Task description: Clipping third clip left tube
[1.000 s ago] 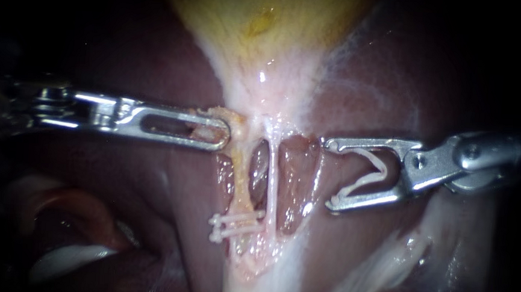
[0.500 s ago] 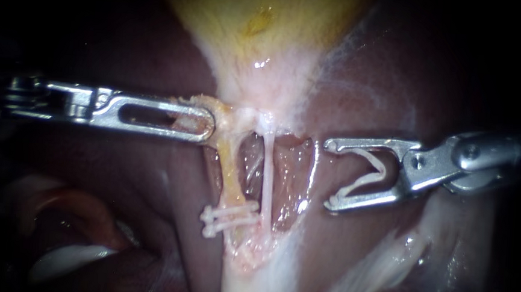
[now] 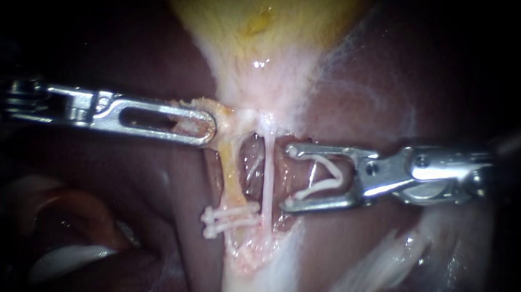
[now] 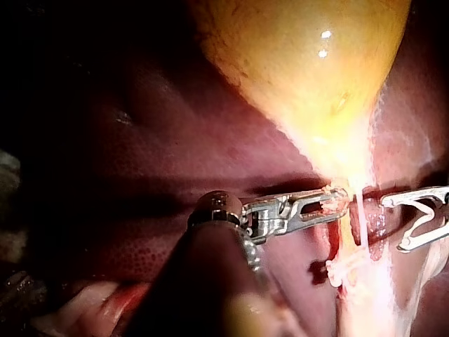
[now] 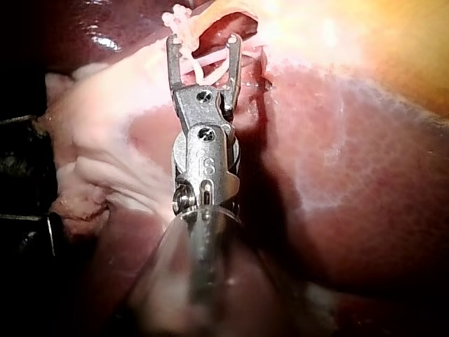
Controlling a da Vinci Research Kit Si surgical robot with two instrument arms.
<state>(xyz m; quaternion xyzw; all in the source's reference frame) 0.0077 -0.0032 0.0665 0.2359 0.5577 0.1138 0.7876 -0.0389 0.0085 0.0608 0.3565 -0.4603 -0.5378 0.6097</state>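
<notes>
Right instrument [image 3: 289, 177] jaws wide, cradling white clip [image 3: 326, 178], tips beside thin tube [image 3: 267, 176]; left tube [image 3: 233, 175] beyond, apart. Left instrument [image 3: 209, 126] clamps tissue [image 3: 223, 110] above it.

Two instruments [image 3: 209, 128] [image 3: 288, 178], two tubes [image 3: 232, 175] [image 3: 267, 182], two fastened clips [image 3: 233, 212] [image 3: 230, 225], one held clip [image 3: 326, 175]

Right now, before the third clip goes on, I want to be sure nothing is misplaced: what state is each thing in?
Left instrument: shut on tissue at the left tube's top.
Right instrument: gripping the loaded clip, jaws wide.
Loaded clip: open, round no tube yet.
Left tube: stretched, two clips shut across it low down.
Right tube: bare, no clip.
</notes>
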